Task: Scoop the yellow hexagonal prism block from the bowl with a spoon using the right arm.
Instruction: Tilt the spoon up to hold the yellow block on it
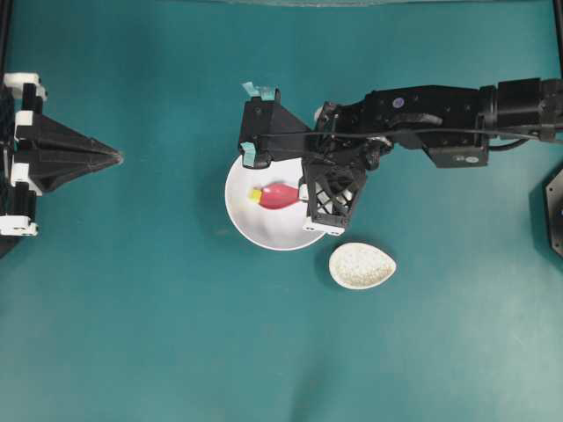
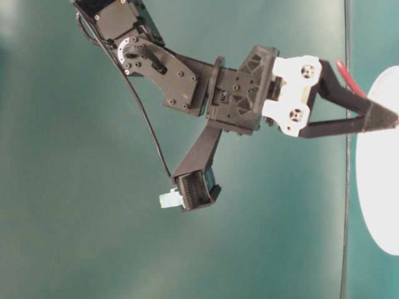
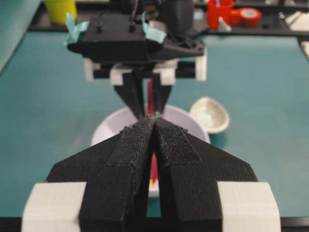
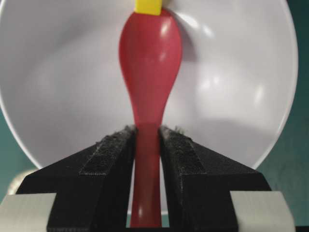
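Teal covers the whole counter. At the far left the left claw sits pinched together, holding nothing, well apart from the dishes. Toward the middle, the white bowl holds the yellow hexagonal prism block, which touches the tip of the red spoon. The right claw clamps the spoon's handle over the bowl. Just right of the bowl lies a speckled spoon rest. No writing is legible anywhere.

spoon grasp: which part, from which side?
Grip the spoon by its narrow straight handle, from the end away from the yellow block. That leaves the scoop free inside the bowl. The right gripper already clamps it this way.
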`<act>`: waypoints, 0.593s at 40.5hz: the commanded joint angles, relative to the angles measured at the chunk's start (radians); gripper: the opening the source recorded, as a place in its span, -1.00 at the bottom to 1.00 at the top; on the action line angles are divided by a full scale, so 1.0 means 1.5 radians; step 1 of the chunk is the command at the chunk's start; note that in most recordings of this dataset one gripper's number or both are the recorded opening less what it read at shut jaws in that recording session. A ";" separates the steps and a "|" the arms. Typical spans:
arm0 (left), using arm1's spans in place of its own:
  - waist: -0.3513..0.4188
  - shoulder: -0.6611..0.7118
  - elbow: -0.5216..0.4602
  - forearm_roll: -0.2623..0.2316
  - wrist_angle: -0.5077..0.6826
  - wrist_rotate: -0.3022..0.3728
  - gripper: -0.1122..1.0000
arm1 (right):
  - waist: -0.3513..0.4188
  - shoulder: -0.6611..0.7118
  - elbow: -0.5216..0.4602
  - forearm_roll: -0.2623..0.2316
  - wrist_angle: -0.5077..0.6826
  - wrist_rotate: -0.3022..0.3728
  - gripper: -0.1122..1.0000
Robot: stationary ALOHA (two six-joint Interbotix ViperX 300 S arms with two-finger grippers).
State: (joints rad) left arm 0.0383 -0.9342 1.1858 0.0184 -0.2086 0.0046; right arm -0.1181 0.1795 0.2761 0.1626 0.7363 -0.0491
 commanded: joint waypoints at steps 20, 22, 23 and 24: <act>0.002 0.005 -0.006 0.002 -0.004 0.001 -0.81 | 0.001 -0.011 -0.015 0.003 -0.058 -0.001 -0.39; 0.002 0.005 -0.006 0.002 -0.004 0.001 -0.81 | 0.001 -0.011 -0.016 0.002 -0.059 -0.002 -0.39; 0.002 0.004 -0.006 0.002 -0.004 0.001 -0.81 | 0.001 -0.011 -0.015 0.002 -0.059 -0.002 -0.39; 0.002 0.005 -0.007 0.002 -0.004 0.001 -0.81 | 0.001 -0.011 -0.015 0.002 -0.060 -0.002 -0.39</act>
State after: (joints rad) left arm 0.0399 -0.9342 1.1858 0.0184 -0.2086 0.0046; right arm -0.1181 0.1795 0.2761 0.1641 0.6565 -0.0491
